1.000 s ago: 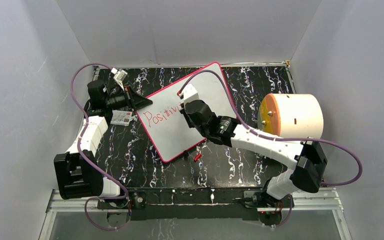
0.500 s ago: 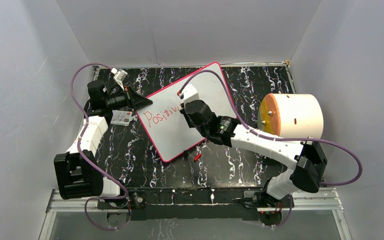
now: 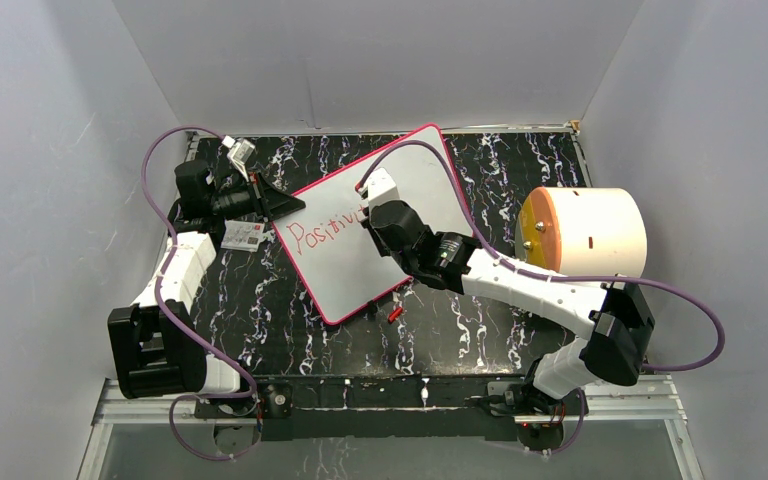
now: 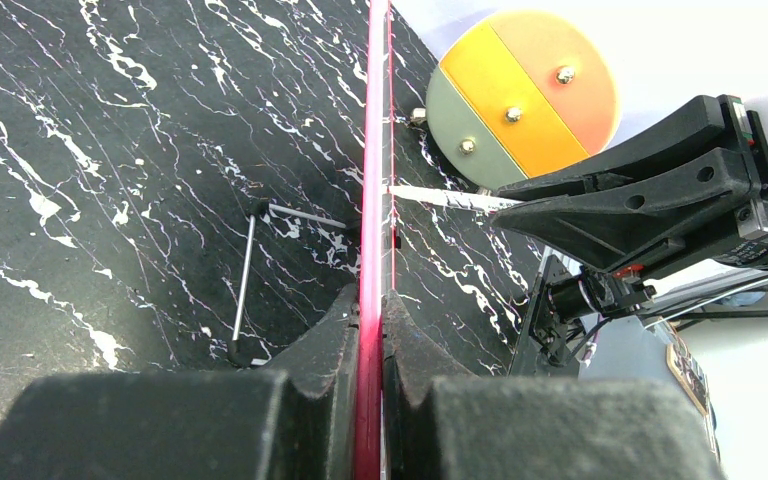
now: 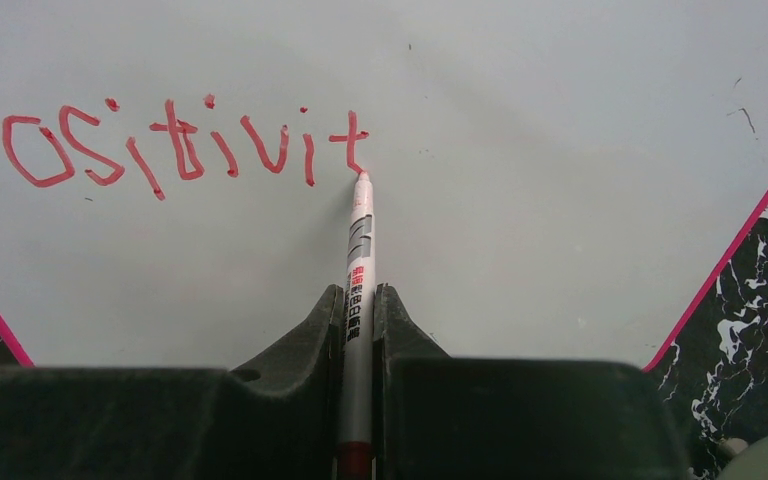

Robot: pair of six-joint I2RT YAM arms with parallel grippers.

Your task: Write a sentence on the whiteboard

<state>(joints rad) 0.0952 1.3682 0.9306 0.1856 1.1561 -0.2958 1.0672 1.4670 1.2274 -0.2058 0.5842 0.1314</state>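
Right jaws clamped on slim white marker (image 5: pixel 359 262), left jaws pinching pink-rimmed whiteboard (image 5: pixel 540 150) edge, thin red script (image 5: pixel 182 150) "Positivit"

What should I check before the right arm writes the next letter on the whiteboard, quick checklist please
1. The marker clamped in the right gripper: ok.
2. Marker tip at the foot of the last t: ok.
3. The left gripper shut on the whiteboard frame: ok.
4. Bare board right of the writing for more letters: ok.
5. The sentence finished: not ok, it reads "Positivit".
6. Tip actually pressing on the board: cannot tell.
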